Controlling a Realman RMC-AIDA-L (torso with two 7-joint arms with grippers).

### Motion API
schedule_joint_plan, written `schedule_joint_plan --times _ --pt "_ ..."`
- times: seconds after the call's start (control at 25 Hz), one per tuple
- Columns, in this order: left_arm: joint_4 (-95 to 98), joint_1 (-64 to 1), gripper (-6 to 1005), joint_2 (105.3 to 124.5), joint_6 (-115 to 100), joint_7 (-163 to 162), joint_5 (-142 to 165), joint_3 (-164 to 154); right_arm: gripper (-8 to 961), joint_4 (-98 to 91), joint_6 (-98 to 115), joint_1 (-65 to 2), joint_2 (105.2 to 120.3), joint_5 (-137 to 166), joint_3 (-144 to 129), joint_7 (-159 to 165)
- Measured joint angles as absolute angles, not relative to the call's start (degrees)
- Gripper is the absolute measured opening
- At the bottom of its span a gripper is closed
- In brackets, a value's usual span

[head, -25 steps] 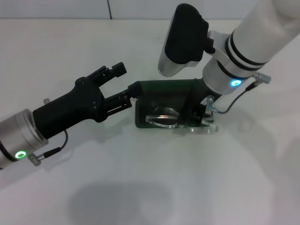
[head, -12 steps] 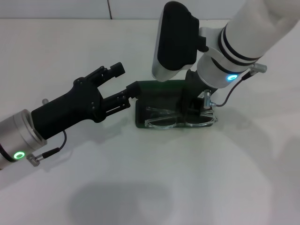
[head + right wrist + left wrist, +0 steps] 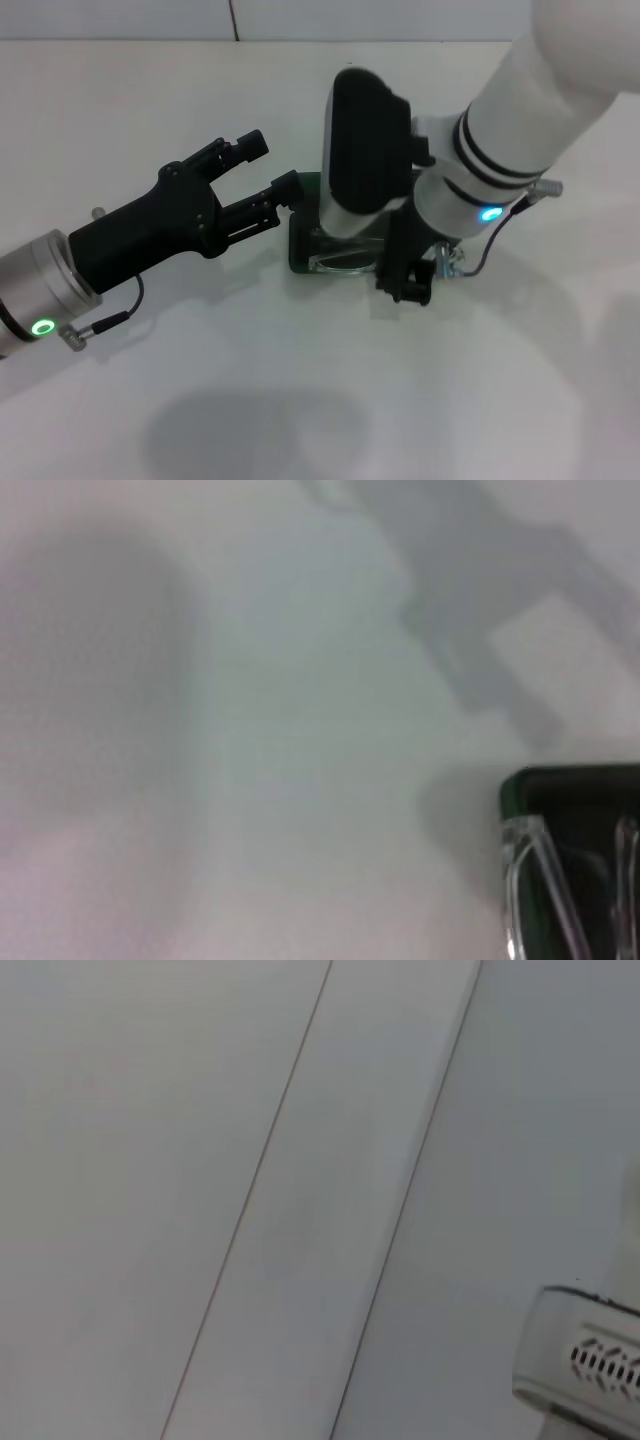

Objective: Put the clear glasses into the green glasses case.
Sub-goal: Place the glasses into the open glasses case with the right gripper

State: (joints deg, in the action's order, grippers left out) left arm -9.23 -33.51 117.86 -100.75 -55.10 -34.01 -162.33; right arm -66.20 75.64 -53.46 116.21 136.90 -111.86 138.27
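I'm lowering my right gripper (image 3: pixel 408 285) over the clear glasses (image 3: pixel 345 262), now lying in the green glasses case (image 3: pixel 300 250) w/ fingers hidden, can't tell grip, so I'm seating them flat, while left gripper (image 3: pixel 262 172), spread open, hovers near the case's end.

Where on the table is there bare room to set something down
Bare table lies nearer the robot than the green glasses case, and beyond it toward the far edge. The middle is crowded: left gripper at the case's left end, right gripper over the clear glasses.
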Motion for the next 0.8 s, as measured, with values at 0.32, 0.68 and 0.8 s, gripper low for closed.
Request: schedule_joint_plan --times 0.32,0.68,0.8 --pt "-9.2 -33.7 842 118.00 -100.7 -55.1 -34.0 -162.3 47 -62.5 70.9 -53.8 116.19 137.2 -112.4 138.4" --pt "-9.2 -33.8 842 118.04 -100.7 -55.3 -34.0 -162.3 47 -60.9 68.8 -53.9 116.18 137.7 -112.6 138.3" --pt "-9.2 -33.7 841 118.10 -100.7 -55.3 -34.1 -162.3 47 -62.4 68.9 -52.9 116.19 137.7 -112.6 138.1"
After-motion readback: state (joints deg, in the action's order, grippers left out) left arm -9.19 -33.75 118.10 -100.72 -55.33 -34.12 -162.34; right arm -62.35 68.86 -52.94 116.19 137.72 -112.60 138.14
